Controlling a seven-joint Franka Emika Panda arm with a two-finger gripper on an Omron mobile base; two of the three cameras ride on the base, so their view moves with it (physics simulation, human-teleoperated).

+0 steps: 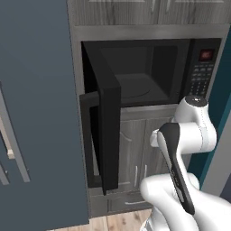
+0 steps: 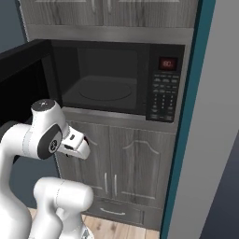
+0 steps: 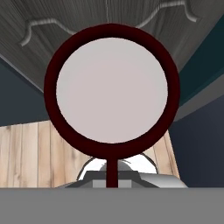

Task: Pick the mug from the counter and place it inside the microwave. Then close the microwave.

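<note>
The mug [image 3: 112, 91] sat right in front of the hand camera, mouth pointed straight at the lens, so its axis ran along the line of sight and you only got the round rim and the pale inside. Its handle showed as a thin dark red strip dropping from the rim toward the bottom of the hand view. The fingertips were visible there, one on each side of the handle, so I could tell the gripper was clamped on it.

Behind the mug were grey wood-grain cabinet fronts [image 3: 105, 22] with curved handles, plus a wooden floor [image 3: 26, 153] below.

In the base views the microwave [image 1: 153, 72] stood wide open, door [image 1: 106, 135] swung out to the left, edge-on, sticking well into the space in front of the lower cabinets [image 2: 126, 163]. The cavity looked roomy, turntable [image 2: 105, 91] bare, keypad panel [image 2: 163, 91] and red display on the right. The arm was folded below the microwave's bottom edge, in front of the lower cabinets.

Colour-wise: deep maroon rim, whitish-grey interior.
</note>
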